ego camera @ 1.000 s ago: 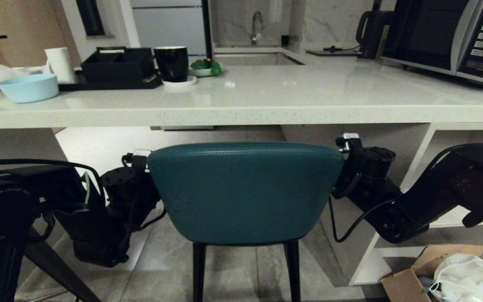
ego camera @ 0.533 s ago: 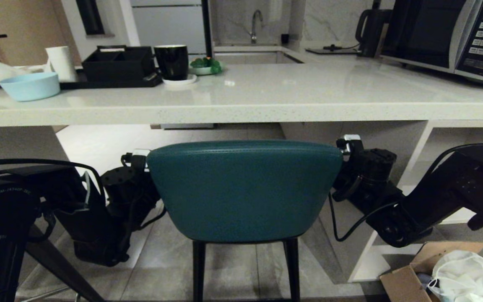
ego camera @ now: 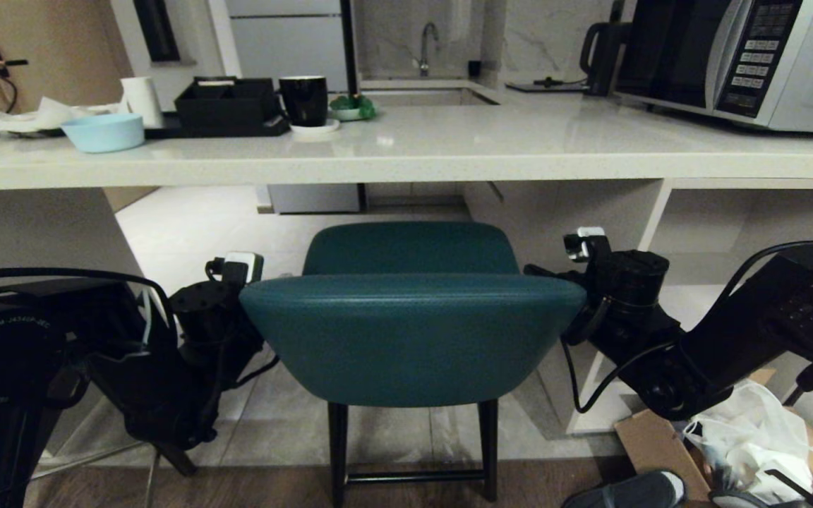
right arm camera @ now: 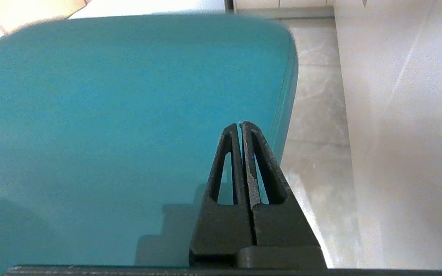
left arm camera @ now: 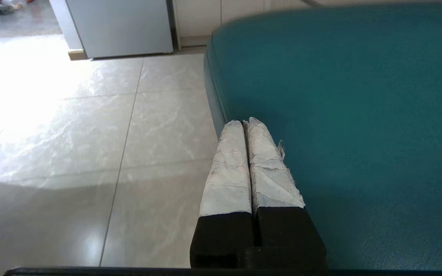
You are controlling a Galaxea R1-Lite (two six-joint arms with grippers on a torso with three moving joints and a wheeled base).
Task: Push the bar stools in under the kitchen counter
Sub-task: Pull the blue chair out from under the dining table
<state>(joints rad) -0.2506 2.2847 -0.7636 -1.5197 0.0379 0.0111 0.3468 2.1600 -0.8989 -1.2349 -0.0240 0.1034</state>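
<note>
Teal bar stool [ego camera: 410,331] sits partly under the bench [ego camera: 406,159] at 12 o'clock, seat front just in, backrest out; left claw [left arm camera: 246,124] and right claw [right arm camera: 241,124] flank it, both pinched together on nothing.

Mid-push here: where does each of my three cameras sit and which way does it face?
Head: up high, facing forward and down at the counter and teal stool; both arms show.
Left wrist: behind the shut left gripper, facing the stool's back and floor.
Right wrist: behind the shut right gripper, facing the same back.
All three share the stool.

Matt teal leather-look stool [ego camera: 412,339], glossy speckled stone-look counter [ego camera: 449,152], polished floor tiles [left arm camera: 90,126]
</note>
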